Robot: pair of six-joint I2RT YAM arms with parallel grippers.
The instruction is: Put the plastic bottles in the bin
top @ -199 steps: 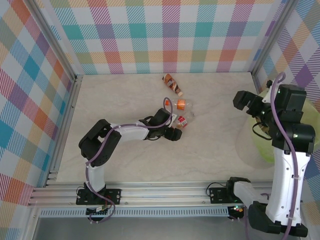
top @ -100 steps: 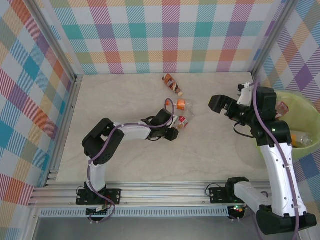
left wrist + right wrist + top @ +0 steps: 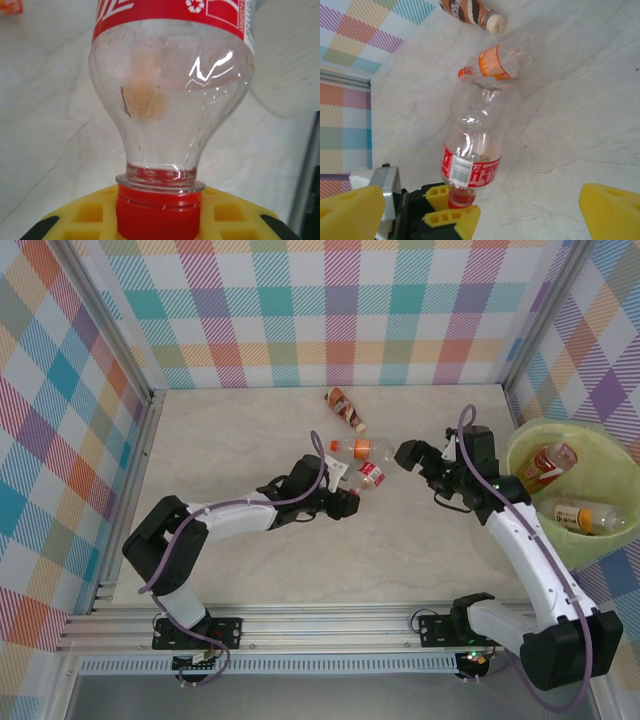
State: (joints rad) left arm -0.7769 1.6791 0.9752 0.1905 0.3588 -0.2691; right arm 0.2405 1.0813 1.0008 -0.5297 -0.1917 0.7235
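Swung from bin (image 3: 592,440) to mid-table, right end effector (image 3: 409,454) gapes; left end effector (image 3: 343,502) clamps red-labelled bottle (image 3: 371,476), perhaps lifted.

A clear red-labelled bottle (image 3: 369,476) sits at mid-frame, its red cap clamped in the left end effector (image 3: 453,202). Just beyond its base lies a clear orange-labelled bottle (image 3: 362,448) with an orange cap. A brown bottle (image 3: 345,408) with a pale cap lies higher up. At right, the pale yellow-green bin (image 3: 575,424) holds a second red-labelled bottle (image 3: 548,462) and a clear bottle (image 3: 585,516), both on their sides.
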